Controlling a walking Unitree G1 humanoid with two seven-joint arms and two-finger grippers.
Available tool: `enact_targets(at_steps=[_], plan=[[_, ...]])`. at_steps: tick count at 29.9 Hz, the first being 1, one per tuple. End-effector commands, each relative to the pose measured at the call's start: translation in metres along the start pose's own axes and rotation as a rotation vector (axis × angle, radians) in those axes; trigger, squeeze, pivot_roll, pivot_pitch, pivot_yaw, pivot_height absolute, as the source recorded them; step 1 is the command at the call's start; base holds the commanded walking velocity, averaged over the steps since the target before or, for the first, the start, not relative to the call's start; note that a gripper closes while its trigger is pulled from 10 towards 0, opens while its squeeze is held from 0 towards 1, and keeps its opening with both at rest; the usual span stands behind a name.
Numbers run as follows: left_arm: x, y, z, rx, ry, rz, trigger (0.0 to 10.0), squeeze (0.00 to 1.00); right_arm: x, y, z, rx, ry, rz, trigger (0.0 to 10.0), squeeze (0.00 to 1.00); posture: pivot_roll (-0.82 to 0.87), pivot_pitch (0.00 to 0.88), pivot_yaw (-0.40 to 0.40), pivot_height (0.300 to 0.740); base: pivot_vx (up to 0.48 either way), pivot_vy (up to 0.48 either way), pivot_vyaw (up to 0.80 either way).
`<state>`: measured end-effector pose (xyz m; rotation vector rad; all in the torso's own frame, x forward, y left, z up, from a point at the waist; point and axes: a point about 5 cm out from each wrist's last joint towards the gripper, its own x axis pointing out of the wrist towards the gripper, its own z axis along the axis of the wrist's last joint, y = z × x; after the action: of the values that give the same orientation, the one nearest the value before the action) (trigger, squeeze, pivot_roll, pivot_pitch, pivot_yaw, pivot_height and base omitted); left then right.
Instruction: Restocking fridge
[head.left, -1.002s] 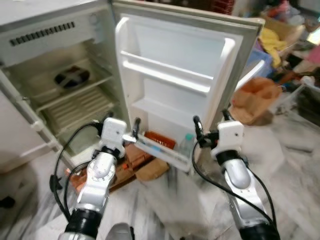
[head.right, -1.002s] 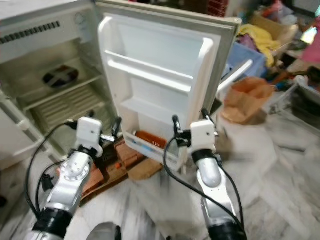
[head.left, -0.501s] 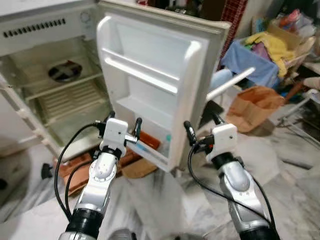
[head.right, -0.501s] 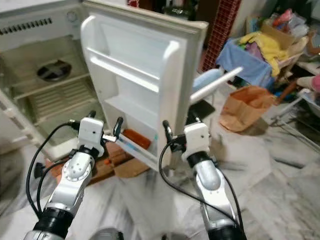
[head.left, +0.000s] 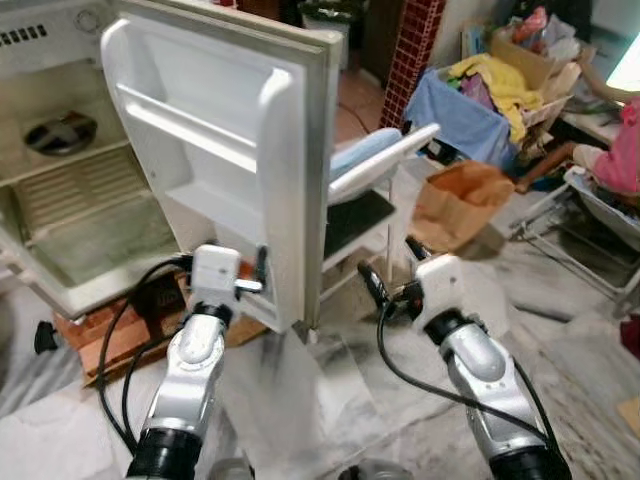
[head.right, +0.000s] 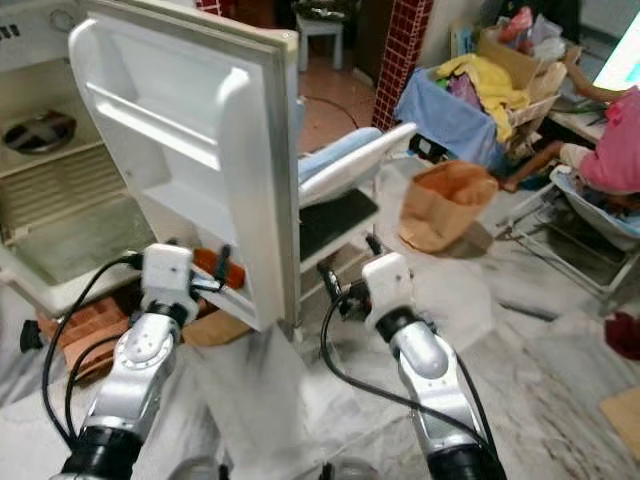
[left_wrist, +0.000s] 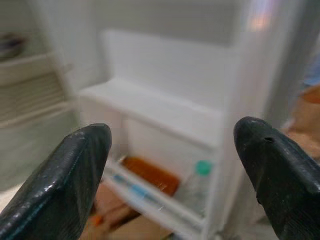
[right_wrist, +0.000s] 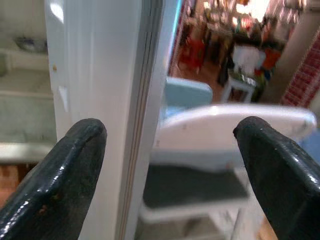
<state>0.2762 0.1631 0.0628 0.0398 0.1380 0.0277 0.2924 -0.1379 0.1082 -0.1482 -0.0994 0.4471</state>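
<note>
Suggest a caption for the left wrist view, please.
Open left gripper faces the fridge door, its bottom shelf holding a bottle.

Fridge door (head.left: 215, 150) is smooth glossy white plastic; the bag (head.left: 455, 200) at 2 o'clock is matt brown paper.

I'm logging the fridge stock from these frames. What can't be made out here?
- Bottom door rack: left wrist view is blurred; the orange item and teal-capped bottle can't be identified.
- Head views: the left gripper stands in front, partly hiding that rack.
- Dark object on the fridge shelf: too small to identify.
</note>
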Motion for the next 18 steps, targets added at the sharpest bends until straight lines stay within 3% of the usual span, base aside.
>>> enact_targets(at_steps=[1,5,10,16,18], plan=[[-0.002,0.009,0.001,-0.013,0.006,0.045,10.0,0.0,0.004,0.0,-0.001,0.007,-0.002,0.019,10.0,0.0,0.08,0.012,-0.034,0.74,0.0,0.0,0.0],[-0.014,0.018,-0.007,-0.036,0.054,0.09,10.0,0.0,0.028,-0.004,0.011,-0.046,-0.044,0.074,10.0,0.0,0.11,0.014,-0.045,0.74,0.0,0.0,0.74],[-0.021,0.02,-0.012,-0.035,0.082,0.106,10.0,0.0,0.047,-0.009,0.02,-0.052,-0.065,0.051,10.0,0.0,0.13,0.02,-0.051,0.74,0.0,0.0,0.78],[-0.023,0.018,-0.011,-0.032,0.087,0.102,10.0,0.0,0.062,-0.017,0.028,-0.103,-0.075,-0.07,10.0,0.0,0.13,0.026,-0.05,0.74,0.0,0.0,0.0],[-0.023,0.017,-0.009,-0.018,0.086,0.093,10.0,0.0,0.065,-0.026,0.03,-0.082,-0.076,-0.179,10.0,0.0,0.13,0.031,-0.047,0.74,0.0,0.0,0.0]])
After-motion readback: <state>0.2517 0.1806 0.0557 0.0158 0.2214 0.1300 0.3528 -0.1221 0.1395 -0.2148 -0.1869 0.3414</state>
